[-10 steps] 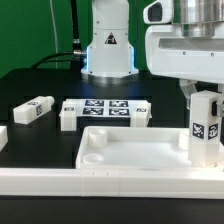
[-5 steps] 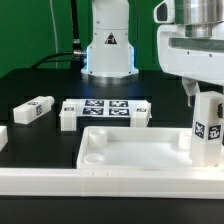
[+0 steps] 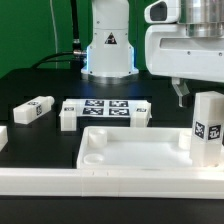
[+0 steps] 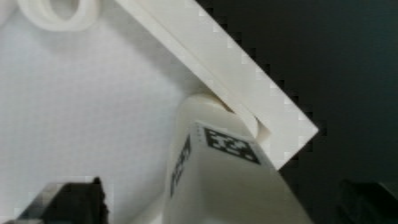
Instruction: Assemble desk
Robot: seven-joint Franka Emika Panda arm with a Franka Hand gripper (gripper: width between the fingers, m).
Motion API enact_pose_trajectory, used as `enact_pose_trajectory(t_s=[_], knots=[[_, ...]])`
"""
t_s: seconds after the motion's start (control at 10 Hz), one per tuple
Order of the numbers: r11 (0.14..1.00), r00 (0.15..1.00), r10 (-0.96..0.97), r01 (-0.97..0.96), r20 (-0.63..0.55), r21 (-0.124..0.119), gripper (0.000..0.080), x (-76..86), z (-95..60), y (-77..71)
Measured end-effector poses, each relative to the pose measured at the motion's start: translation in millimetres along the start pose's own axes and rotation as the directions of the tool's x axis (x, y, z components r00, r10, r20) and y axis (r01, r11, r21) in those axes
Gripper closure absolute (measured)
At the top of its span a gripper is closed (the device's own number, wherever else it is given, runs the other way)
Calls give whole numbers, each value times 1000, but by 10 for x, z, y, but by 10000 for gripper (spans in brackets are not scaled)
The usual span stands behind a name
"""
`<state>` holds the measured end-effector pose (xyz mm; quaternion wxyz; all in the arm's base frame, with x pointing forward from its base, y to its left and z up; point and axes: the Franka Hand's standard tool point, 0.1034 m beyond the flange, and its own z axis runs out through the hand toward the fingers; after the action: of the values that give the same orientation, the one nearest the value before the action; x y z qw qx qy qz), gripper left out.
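Note:
The white desk top point(image 3: 130, 150) lies flat at the front of the black table, rim up. One square white leg point(image 3: 207, 128) with a tag stands upright in its corner socket at the exterior view's right. My gripper point(image 3: 205, 92) hangs just above that leg, open and holding nothing, with one dark finger point(image 3: 181, 94) showing to the leg's left. In the wrist view the leg point(image 4: 231, 165) rises from the top's corner point(image 4: 107, 110), between my spread fingers point(image 4: 71, 200) of the gripper point(image 4: 222, 205), without touching them.
Another loose leg point(image 3: 33, 109) lies at the exterior view's left. The marker board point(image 3: 105, 107) sits mid-table with white blocks point(image 3: 67, 118) at its ends. A long white rail point(image 3: 90, 182) edges the front. The arm's base point(image 3: 107, 50) stands behind.
The jaws have opened off the upright leg and the gripper has stayed at the same height. The leg stays standing in its socket.

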<state>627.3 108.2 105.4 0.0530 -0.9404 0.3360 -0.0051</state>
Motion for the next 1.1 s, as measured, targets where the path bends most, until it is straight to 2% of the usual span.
enact_pose_trajectory(t_s=[0.3, 0.4, 0.6, 0.8, 1.0, 1.1], knots=[[961, 961, -277, 277, 5, -2, 151, 0, -2, 3], [942, 942, -335, 335, 12, -12, 151, -12, -18, -10], [849, 849, -528, 528, 10, -22, 151, 8, -36, -16], [777, 777, -629, 629, 12, -27, 151, 12, -36, -12], [695, 696, -718, 717, 14, -45, 151, 23, -39, -8], [621, 622, -783, 782, 13, -54, 151, 47, -47, -4]])
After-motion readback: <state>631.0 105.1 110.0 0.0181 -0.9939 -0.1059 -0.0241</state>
